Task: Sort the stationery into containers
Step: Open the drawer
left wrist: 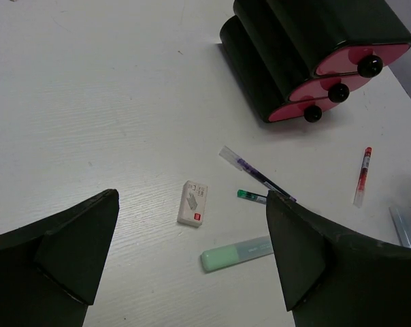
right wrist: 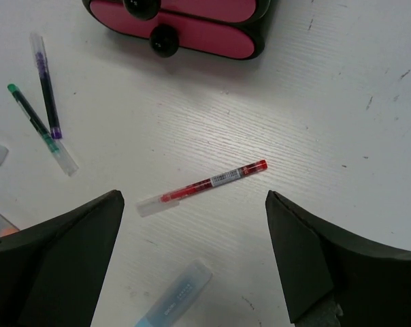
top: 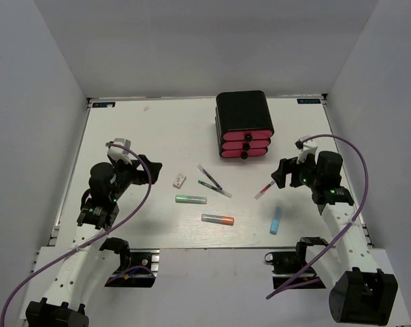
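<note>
**Loose stationery on the desk, both arms' end effectors spread**

Black case (top: 244, 112), its three pink drawers (top: 245, 144) shut, stands upper centre of the desk (top: 144, 133). Below lie eraser (top: 179, 180), purple pen (top: 209, 176), green pen (top: 216, 189), green marker (top: 191, 199) and orange-capped marker (top: 217, 219), nearer the left end effector (top: 145, 172). Red pen (top: 264, 190) and light blue marker (top: 277, 221) lie near the right end effector (top: 285, 174).
</note>
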Available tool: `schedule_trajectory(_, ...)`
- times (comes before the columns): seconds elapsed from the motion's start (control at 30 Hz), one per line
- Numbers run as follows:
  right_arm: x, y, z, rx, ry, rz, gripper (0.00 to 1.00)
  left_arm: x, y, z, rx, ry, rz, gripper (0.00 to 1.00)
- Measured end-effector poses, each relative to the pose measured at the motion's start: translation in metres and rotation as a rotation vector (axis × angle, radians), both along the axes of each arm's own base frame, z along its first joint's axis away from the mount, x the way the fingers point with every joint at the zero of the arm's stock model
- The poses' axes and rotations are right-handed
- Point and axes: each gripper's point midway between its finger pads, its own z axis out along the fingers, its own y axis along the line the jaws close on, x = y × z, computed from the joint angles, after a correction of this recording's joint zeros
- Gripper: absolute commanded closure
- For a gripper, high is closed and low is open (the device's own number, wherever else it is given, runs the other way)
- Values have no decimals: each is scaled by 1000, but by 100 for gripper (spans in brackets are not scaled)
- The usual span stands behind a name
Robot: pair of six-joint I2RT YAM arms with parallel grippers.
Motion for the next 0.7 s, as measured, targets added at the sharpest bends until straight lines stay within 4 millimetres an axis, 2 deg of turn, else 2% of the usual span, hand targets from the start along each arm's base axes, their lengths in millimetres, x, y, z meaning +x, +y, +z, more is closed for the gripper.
schedule_trajectory(0.13, -3, 0, -6, -46, -3, 55, 10, 0, -1, 0, -1, 0, -7, 1)
schedule_trajectory(0.2, -4, -2, -9, -81, -9, 72, 10, 0, -1, -1, -1, 2, -8, 4)
schedule_trajectory(0.3, -2, -10, -17, -140, 4, 68, 10, 0, -2, -2, -6, 11, -9, 22)
schedule_trajectory(0.33, -2, -12, -21, -152, 14, 71, 10, 1, -2, -3, -6, 16, -10, 35)
schedule_trajectory(0.43, -8, -12, -35, -183, 62, 114, 10, 2, -4, -7, -11, 34, -14, 62)
schedule_trajectory(0.47, -10, -11, -39, -184, 81, 132, 10, 2, -4, -8, -11, 38, -16, 79)
schedule_trajectory(0.57, -15, -3, -44, -172, 109, 199, 10, 2, -6, -10, -16, 49, -27, 94)
schedule_trajectory(0.6, -15, 0, -42, -158, 107, 220, 21, 2, -7, -11, -17, 50, -30, 94)
schedule_trajectory(0.63, -14, 5, -40, -144, 95, 242, 43, 2, -7, -11, -16, 50, -33, 87)
schedule_trajectory(0.67, -12, 9, -36, -127, 75, 262, 70, 3, -8, -11, -15, 50, -35, 55)
schedule_trajectory(0.7, -11, 15, -32, -100, 63, 277, 93, 3, -8, -12, -10, 51, -37, 40)
